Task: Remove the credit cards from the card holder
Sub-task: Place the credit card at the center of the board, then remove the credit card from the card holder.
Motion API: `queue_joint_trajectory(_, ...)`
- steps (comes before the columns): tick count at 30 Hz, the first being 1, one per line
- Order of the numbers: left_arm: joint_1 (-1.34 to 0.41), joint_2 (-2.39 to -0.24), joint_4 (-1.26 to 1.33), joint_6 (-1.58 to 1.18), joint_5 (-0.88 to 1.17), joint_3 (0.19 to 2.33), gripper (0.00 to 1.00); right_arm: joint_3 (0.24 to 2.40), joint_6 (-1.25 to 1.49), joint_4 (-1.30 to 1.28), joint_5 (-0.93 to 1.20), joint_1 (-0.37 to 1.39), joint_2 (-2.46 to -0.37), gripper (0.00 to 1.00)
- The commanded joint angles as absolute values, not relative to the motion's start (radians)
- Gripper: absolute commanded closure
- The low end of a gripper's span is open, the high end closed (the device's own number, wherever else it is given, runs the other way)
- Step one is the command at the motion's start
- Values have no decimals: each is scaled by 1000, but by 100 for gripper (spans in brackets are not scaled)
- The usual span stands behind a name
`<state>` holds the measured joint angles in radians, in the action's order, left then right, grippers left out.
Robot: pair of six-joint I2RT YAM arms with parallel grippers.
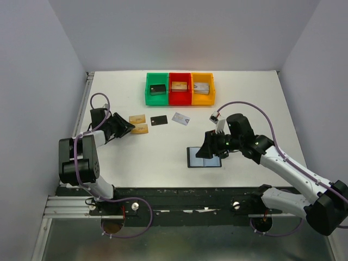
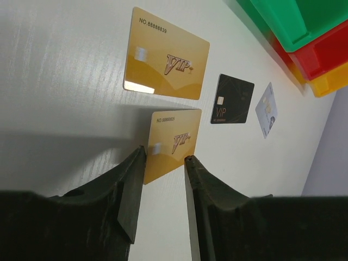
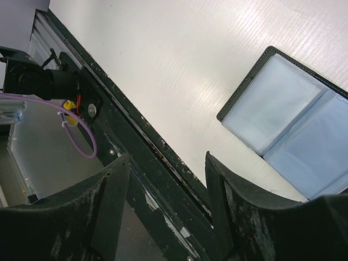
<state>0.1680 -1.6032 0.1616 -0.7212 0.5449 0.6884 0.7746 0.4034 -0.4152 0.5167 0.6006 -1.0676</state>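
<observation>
Two tan-gold credit cards (image 1: 139,123) lie one behind the other on the table at the left, with a black card (image 1: 159,120) and a silver-grey card (image 1: 181,118) to their right. My left gripper (image 1: 128,126) is open and low at the nearer gold card (image 2: 173,140), whose near corner lies between the fingertips. The other gold card (image 2: 166,54) lies just beyond it. The card holder (image 1: 205,157) lies open and flat near the front edge, and its bluish pockets (image 3: 288,119) look empty. My right gripper (image 1: 205,150) is open, empty, and hovers over the holder's left side.
Green (image 1: 157,88), red (image 1: 180,87) and orange (image 1: 202,87) bins stand in a row at the back, each with a blocky item inside. The table's dark front rail (image 3: 141,147) runs just below the right gripper.
</observation>
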Motion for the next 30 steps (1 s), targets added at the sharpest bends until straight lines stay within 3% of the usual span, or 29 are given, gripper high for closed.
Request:
queue_joint_trajectory(1,176,-1582,80,-684,505,722,54,782,396,-425,494,600,-1072,35)
queue_joint_trajectory(7,178,-1542,-119,-630,303,764,45,788,387,-475,422,600,-1091,34)
queue_joint_trajectory(14,158,-1346,-248,-660,34,770,39,764,449,-540,105,597,-1063,28)
queue_joint_trajectory(18,5,-1223,-250,-678,-58,756,39,738,504,-567,-87,551,-1103,27)
queue_joint_trajectory(23,-271,-1164,-230,-715,-78,761,39,681,532,-566,-107,431,-1123,27)
queue_joint_trajectory(30,-532,-1228,-84,-753,-9,752,41,650,552,-571,-163,400,-1166,26)
